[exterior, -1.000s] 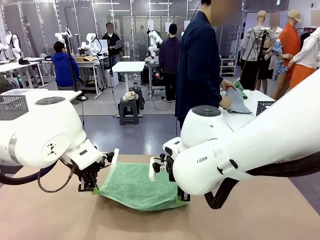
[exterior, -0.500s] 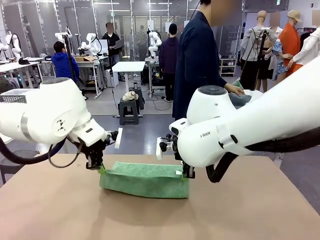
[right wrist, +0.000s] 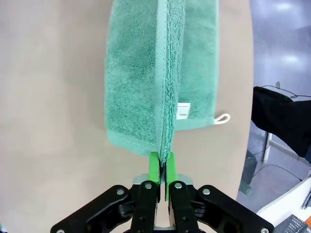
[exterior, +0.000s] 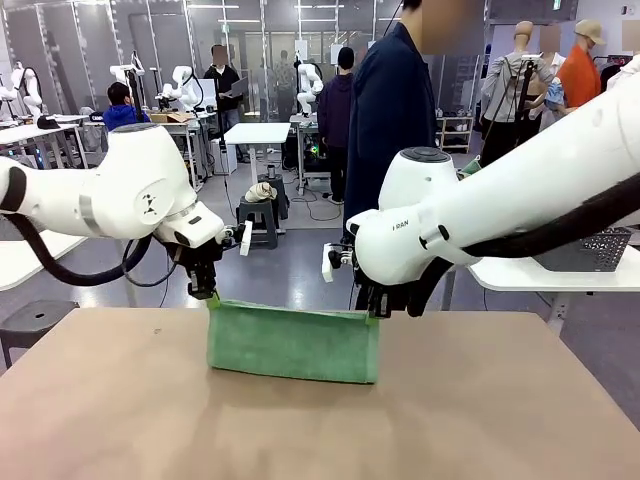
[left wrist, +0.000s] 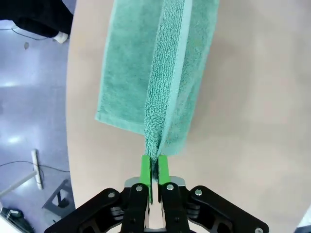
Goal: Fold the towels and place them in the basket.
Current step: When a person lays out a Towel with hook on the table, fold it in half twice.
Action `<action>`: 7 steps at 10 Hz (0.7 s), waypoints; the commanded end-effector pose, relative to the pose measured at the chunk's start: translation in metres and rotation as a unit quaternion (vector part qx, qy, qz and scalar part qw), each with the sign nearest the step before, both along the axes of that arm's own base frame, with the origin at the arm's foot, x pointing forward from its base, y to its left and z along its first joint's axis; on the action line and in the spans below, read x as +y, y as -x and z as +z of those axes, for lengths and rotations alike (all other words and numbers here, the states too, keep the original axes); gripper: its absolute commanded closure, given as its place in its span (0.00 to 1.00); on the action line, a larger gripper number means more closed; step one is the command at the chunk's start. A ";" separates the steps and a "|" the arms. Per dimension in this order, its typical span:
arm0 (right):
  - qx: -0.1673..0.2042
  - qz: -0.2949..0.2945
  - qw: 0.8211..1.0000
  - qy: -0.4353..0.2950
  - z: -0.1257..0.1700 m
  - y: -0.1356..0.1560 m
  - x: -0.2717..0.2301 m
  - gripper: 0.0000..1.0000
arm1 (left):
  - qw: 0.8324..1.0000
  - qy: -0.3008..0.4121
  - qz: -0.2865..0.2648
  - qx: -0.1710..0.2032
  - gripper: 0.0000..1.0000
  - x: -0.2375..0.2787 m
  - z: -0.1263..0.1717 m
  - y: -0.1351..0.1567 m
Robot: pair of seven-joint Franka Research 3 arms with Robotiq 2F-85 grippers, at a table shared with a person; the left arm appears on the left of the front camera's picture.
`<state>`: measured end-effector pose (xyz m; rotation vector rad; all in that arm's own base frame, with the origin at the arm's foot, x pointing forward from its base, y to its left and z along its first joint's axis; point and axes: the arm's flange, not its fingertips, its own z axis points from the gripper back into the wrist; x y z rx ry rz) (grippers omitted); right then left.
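A light-green towel (exterior: 293, 343) hangs doubled over as a wide band above the brown table (exterior: 480, 420), its lower edge touching the tabletop. My left gripper (exterior: 205, 293) is shut on its upper left corner, and my right gripper (exterior: 378, 312) is shut on its upper right corner. In the left wrist view the green pads (left wrist: 145, 167) pinch the towel's (left wrist: 155, 73) folded edge. The right wrist view shows that gripper (right wrist: 162, 162) clamping the towel (right wrist: 160, 73), with a small white tag (right wrist: 183, 110) on it. The dark grey latticed basket (exterior: 585, 250) stands on a white side table at the right.
A person in a dark coat (exterior: 390, 120) stands just beyond the table's far edge, behind the right arm. The white side table (exterior: 530, 275) sits to the right of the work table. Bare tabletop lies in front of the towel.
Both grippers have risen and moved away toward the far edge, pulling the towel from a sagging spread into a taut doubled band. Both stay shut on their corners.
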<state>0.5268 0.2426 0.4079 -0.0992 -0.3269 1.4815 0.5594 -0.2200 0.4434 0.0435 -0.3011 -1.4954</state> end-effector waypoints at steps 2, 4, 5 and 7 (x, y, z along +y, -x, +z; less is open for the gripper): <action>0.007 0.011 1.000 0.011 -0.001 -0.041 -0.001 0.93 | 1.000 -0.012 0.011 0.007 0.93 -0.009 -0.002 -0.041; 0.008 -0.001 1.000 0.014 0.002 -0.051 -0.003 0.93 | 1.000 -0.012 0.022 0.011 0.93 -0.011 0.001 -0.049; 0.008 -0.003 1.000 0.016 0.002 -0.053 -0.003 0.93 | 1.000 -0.015 0.023 0.013 0.93 -0.013 0.002 -0.050; 0.004 -0.004 1.000 0.006 -0.001 -0.049 -0.004 0.93 | 1.000 -0.002 0.013 0.003 0.93 -0.007 -0.006 -0.043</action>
